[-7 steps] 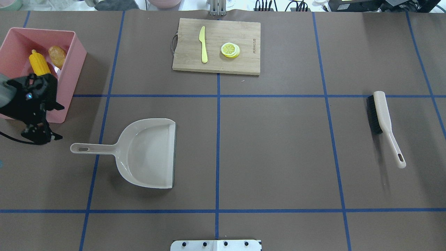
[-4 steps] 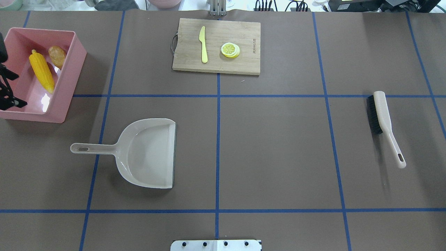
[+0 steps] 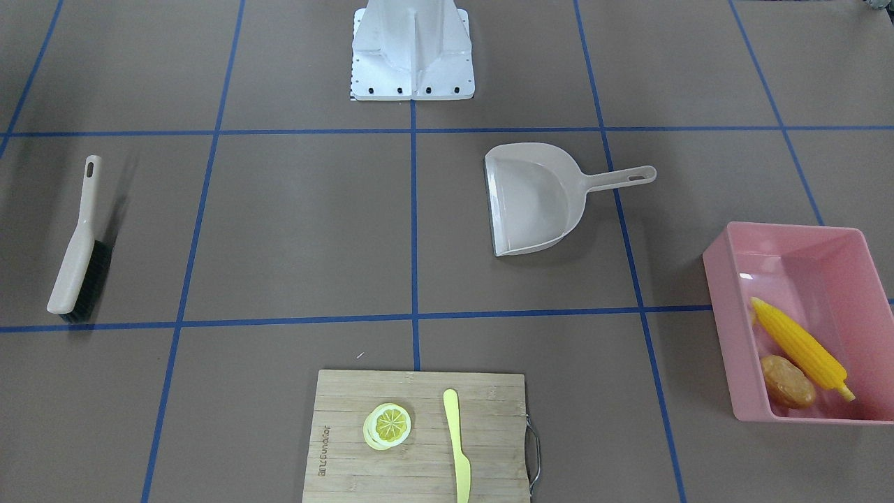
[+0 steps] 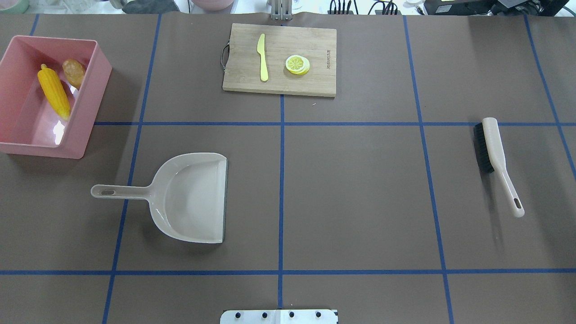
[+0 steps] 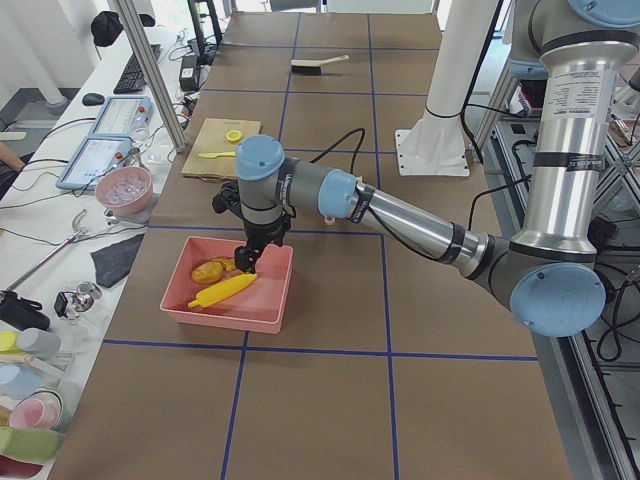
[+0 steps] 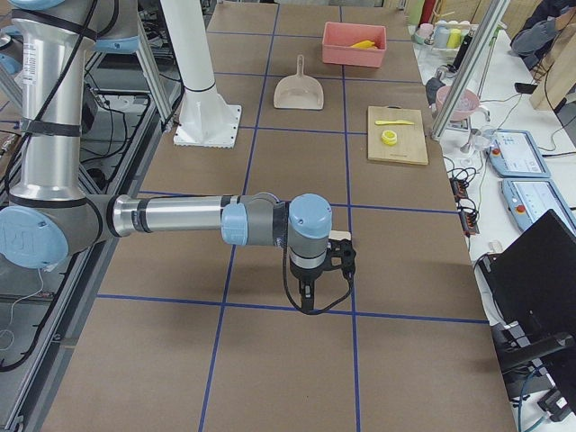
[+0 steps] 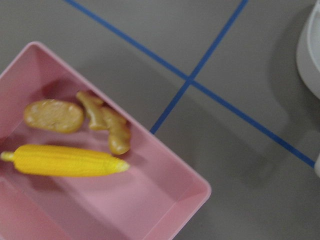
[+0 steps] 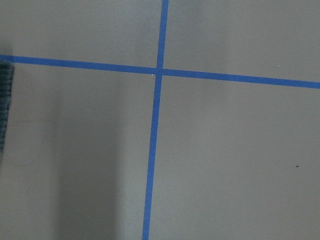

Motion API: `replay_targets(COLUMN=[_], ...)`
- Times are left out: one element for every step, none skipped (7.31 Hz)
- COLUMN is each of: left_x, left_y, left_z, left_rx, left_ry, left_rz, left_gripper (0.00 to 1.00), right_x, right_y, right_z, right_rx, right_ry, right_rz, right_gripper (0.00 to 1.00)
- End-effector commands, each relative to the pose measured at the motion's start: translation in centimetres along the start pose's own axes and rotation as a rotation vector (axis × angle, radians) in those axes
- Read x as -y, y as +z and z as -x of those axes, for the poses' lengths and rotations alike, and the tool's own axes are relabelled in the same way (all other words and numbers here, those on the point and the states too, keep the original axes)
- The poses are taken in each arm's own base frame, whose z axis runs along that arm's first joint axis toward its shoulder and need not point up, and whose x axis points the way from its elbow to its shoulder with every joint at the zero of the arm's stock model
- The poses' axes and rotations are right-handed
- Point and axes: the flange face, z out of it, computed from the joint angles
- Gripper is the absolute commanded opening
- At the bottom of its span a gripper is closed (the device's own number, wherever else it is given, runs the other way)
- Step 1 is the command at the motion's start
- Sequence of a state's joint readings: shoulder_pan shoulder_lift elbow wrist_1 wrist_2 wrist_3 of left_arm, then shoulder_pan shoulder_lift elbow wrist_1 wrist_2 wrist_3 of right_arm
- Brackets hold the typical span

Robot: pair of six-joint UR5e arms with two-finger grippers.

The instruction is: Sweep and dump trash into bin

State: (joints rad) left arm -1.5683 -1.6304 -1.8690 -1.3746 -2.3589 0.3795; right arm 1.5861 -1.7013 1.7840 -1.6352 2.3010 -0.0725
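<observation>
All three pieces of trash are in the bin (image 4: 40, 150), which sits at the tabletop (image 4: 360, 198)'s left end, its outer wall cut off by the overhead frame. The corn cob (image 4: 54, 92) lies lengthwise, with the potato (image 4: 74, 72) near its far tip.

The dustpan (image 4: 189, 198) lies flat near the bin but apart from it, handle toward the robot's left. The brush (image 4: 495, 153) lies well apart on the right, so a wide stretch of tabletop runs between them. The cutting board (image 4: 315, 76), holding the knife (image 4: 262, 57) and lemon slice (image 4: 297, 64), sits against the far edge.

The ginger root (image 7: 107, 125) shows most clearly in the left wrist view, just beside the potato near the wall. The arms show only in the side views. The left end effector (image 5: 247, 262) hangs over the bin, and the right end effector (image 6: 309, 301) hovers above a tape crossing by the brush. Both are open.
</observation>
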Motion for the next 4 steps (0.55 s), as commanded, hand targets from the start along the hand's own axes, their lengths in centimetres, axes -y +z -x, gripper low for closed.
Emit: replay_targets(left_x=[-6.7, -9.2, -11.3, -11.4], left_y=[-0.5, 2.4, 5.1, 5.3], left_z=[9.4, 12.7, 15.0, 15.2], left_rx=[-0.003, -0.031, -0.050, -0.048], left_ry=[-0.254, -0.328, -0.383, -0.383], left_rz=[0.016, 0.065, 0.107, 0.104], left_gripper=[0.98, 0.98, 0.98, 0.98], right_x=[0.0, -0.1, -0.1, -0.1], right_y=[0.0, 0.0, 0.0, 0.0], right_z=[0.0, 0.0, 0.0, 0.0], right_rx=[0.000, 0.000, 0.000, 0.000], right_ry=[0.000, 0.000, -0.001, 0.001], right_rz=[0.000, 0.001, 0.000, 0.001], right_gripper=[1.00, 1.00, 1.00, 1.00])
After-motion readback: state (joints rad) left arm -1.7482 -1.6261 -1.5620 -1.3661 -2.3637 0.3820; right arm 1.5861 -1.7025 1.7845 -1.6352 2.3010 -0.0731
